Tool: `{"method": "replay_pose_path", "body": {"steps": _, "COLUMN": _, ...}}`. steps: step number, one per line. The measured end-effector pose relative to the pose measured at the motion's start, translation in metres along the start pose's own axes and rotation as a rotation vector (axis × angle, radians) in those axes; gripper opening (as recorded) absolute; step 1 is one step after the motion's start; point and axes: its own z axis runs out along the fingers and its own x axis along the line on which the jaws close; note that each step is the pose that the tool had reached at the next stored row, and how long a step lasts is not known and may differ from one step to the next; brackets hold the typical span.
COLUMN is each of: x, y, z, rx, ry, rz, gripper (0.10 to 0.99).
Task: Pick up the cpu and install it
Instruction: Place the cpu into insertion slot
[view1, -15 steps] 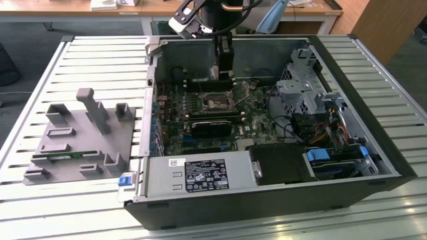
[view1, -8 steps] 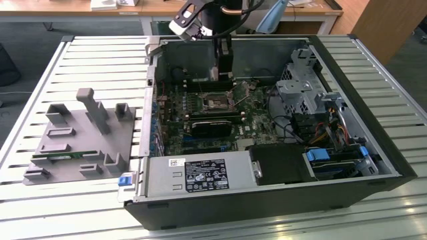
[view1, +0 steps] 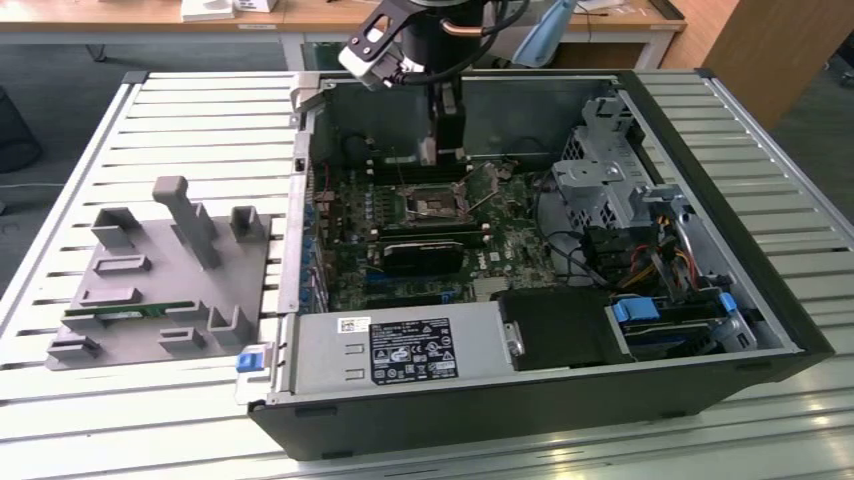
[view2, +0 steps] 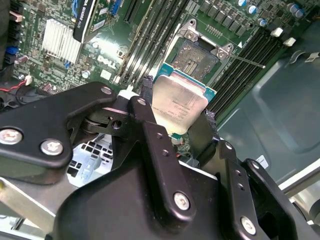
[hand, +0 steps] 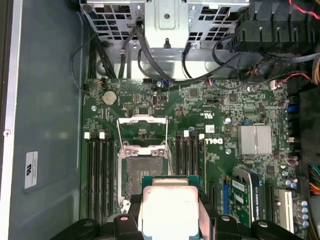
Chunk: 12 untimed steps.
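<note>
Open computer case (view1: 747, 300) lying on a slatted table (view1: 200, 120), with the arm's gripper (view1: 441, 140) lowered inside it above the motherboard (view1: 400, 250). In both wrist views the gripper (view2: 176, 117) (hand: 170, 222) is closed partway onto the cpu (view2: 179, 102) (hand: 170, 210): two black fingers (view2: 150, 130) press on opposite edges of the square chip, leaving its silver top plate bare and facing up. The cpu hangs clear of the board, just beside the socket (view2: 197, 59) (hand: 142, 172) and not yet seated in it. The socket is open, its metal retaining frame (hand: 142, 131) swung back, and it sits between the two banks of memory slots (hand: 100, 170). On the exterior view's left, well apart from the case, stands a grey holder block (view1: 160, 290) with a green memory stick (view1: 127, 312) lying in it. Judged from its form, the chip is light, thin and stiff. Its smooth metal lid would probably slip under a light pinch, and its hidden underside and the socket contacts are likely fragile. The rim is therefore the sound place to hold it, as here, with the chip kept level and never pressed on its faces.
</note>
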Motion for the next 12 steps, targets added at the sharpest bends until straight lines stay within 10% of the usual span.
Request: {"method": "replay_pose_path", "body": {"steps": 12, "x": 0.0002, "y": -0.0007, "z": 0.0079, "rx": 0.0, "ry": 0.0011, "rz": 0.0, "gripper": 0.533}}
